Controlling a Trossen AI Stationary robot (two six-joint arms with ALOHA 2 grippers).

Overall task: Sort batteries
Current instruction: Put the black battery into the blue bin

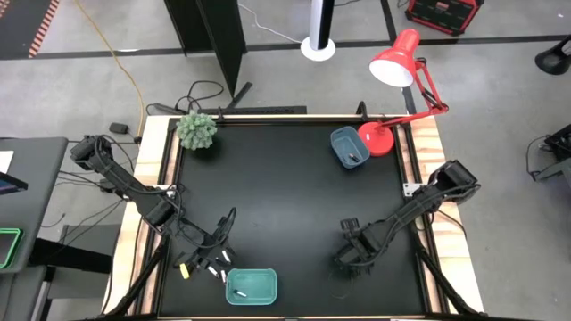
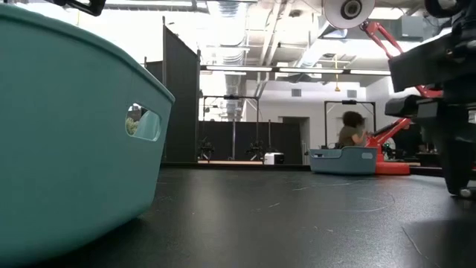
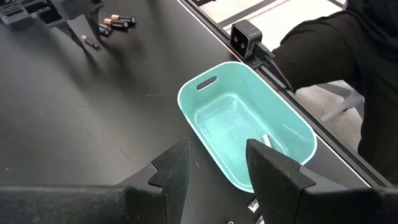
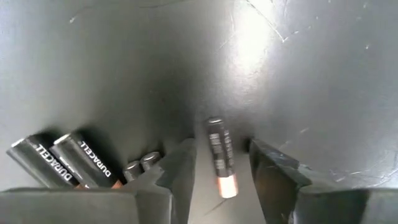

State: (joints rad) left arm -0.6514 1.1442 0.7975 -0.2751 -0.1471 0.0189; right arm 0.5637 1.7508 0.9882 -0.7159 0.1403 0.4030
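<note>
My right gripper (image 4: 222, 144) is open and low over the table near its near right part (image 1: 351, 256). Its fingers stand on either side of a dark battery with a copper end (image 4: 219, 157), which lies flat on the table and is touched by neither. More dark batteries (image 4: 65, 163) lie beside it. My left gripper (image 3: 219, 149) is open and hovers by the teal tray (image 3: 205, 118) at the near edge (image 1: 212, 252). One whitish battery (image 3: 266, 140) lies in that tray. A few whitish batteries (image 1: 220, 264) lie on the table by the left gripper.
A blue tray (image 1: 348, 147) holding a battery stands at the far right, next to a red desk lamp (image 1: 397, 71). A small green plant (image 1: 196, 130) sits in the far left corner. The teal tray's wall (image 2: 74, 134) fills the low view's left. A person (image 2: 349, 130) shows in the room behind.
</note>
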